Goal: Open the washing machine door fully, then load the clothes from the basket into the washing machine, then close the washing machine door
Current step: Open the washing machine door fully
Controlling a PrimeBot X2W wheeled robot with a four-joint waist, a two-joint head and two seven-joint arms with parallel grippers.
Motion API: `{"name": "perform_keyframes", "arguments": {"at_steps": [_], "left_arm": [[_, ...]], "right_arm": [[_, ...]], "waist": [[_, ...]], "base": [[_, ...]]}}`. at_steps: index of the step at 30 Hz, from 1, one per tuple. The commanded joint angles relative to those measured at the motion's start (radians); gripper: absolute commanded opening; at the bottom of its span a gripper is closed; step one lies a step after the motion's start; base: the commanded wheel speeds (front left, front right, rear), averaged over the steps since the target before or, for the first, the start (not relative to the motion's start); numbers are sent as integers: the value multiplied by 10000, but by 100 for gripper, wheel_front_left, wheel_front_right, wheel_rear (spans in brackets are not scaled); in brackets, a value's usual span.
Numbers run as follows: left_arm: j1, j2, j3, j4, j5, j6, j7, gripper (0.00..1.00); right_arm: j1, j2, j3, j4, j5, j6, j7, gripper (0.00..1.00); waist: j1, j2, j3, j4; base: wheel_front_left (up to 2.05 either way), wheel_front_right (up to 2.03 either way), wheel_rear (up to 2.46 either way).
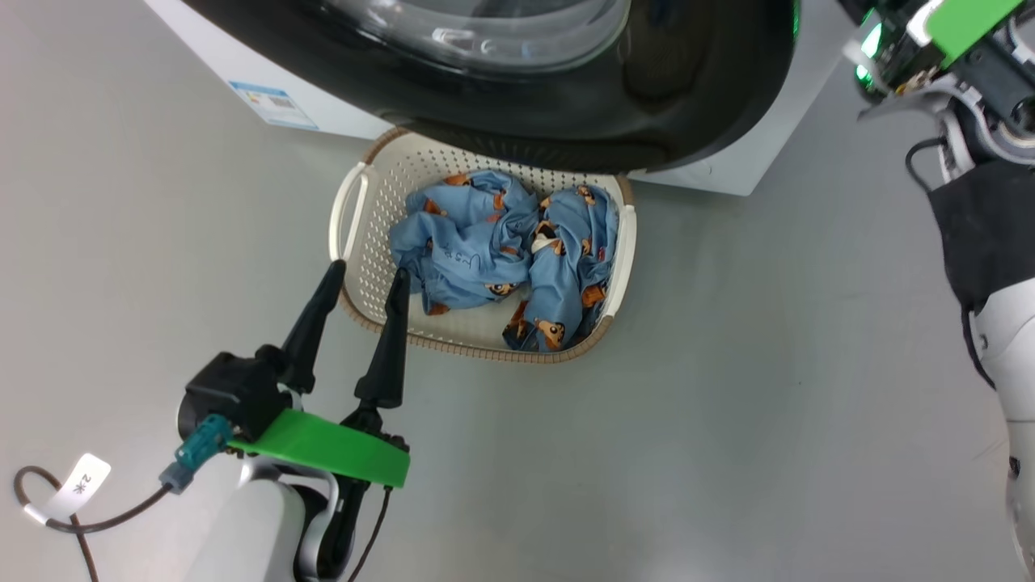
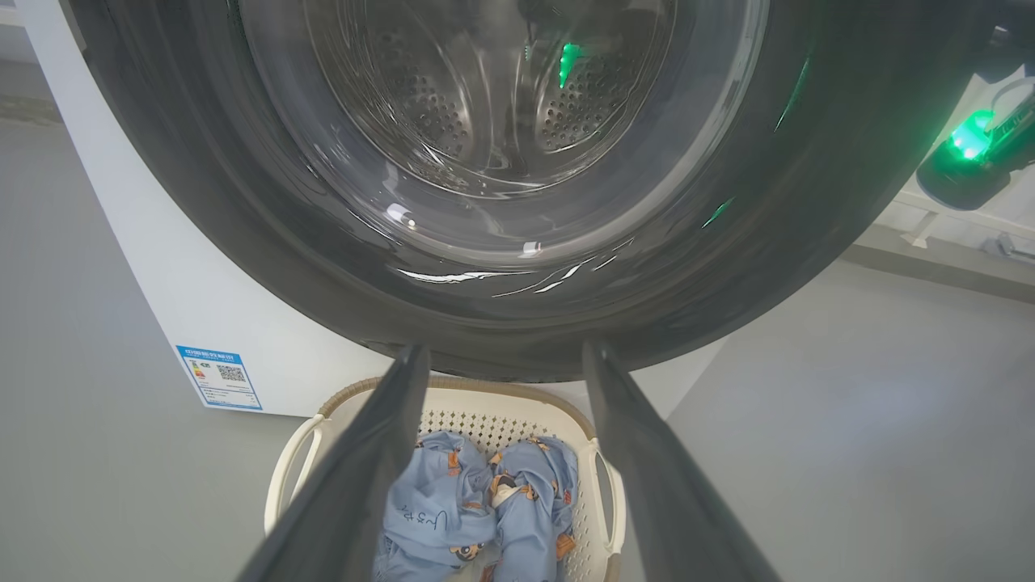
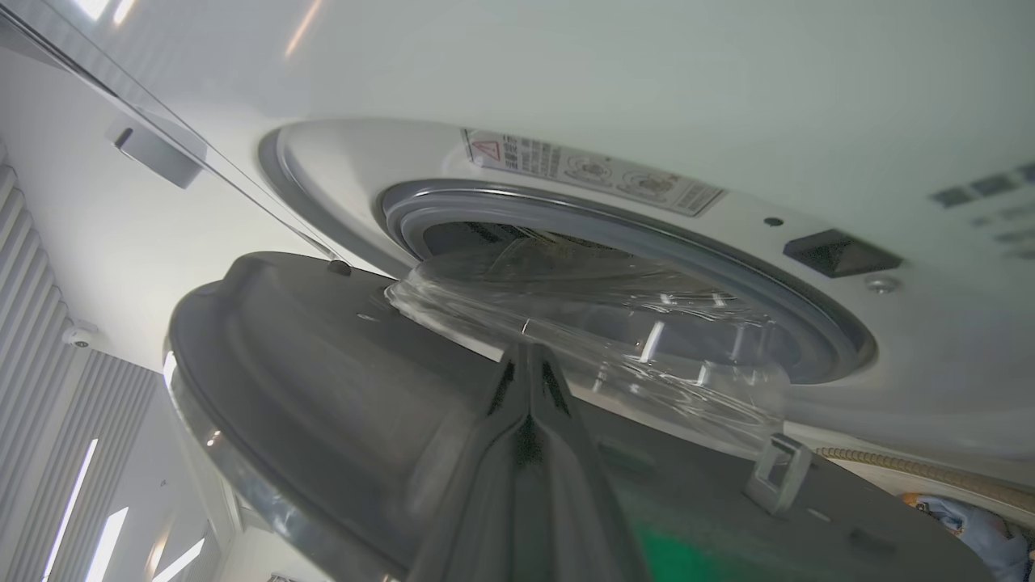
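The washing machine door (image 1: 582, 89), glossy black with a clear glass bowl, stands partly swung out from the white washing machine (image 3: 566, 73) and hangs over the far end of the basket (image 1: 360, 202). This cream perforated basket holds the crumpled light blue clothes (image 1: 493, 250) with bear prints. My left gripper (image 1: 367, 273) is open and holds nothing, its fingertips at the basket's near left rim; in the left wrist view its fingers (image 2: 364, 469) frame the clothes (image 2: 477, 501) below the door (image 2: 242, 202). My right gripper (image 3: 527, 360) is shut and empty, pointing at the door's inner face (image 3: 323, 364) beside the glass bowl (image 3: 614, 339).
Grey floor (image 1: 768, 364) lies open around the basket. A blue label (image 1: 271, 103) marks the machine's lower corner. The grey gasket (image 3: 728, 267) rings the drum opening, and the door latch (image 3: 776, 477) sticks up from the inner face. My right arm (image 1: 994, 218) runs down the right edge.
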Motion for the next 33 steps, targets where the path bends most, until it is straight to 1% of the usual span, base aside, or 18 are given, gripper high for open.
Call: {"name": "perform_keyframes", "arguments": {"at_steps": [1,9,18,26,33], "left_arm": [[214,193,350,-242,-10,-16,-63,100],[578,250,487,-257,90,-16,-63,100],[1155,344,809,-306,311,-16,-63,100],[1645,364,1215,-237,544,-16,-63,100],[2113,350,1493,-211,688,-16,-63,100]], "right_arm": [[239,272,245,-331,46,16,136,0],[1064,340,638,-656,30,16,445,0],[2252,596,1194,-1118,107,16,855,0],[3144,792,1540,-1601,235,16,1226,0],[4105,1012,1847,-2129,318,16,1561,0]], "waist": [[0,0,-103,-46],[0,0,-685,-181],[0,0,-1436,-316],[0,0,-2078,-284],[0,0,-2660,-101]], "base": [[0,0,0],[0,0,0],[0,0,0],[0,0,0],[0,0,0]]}}
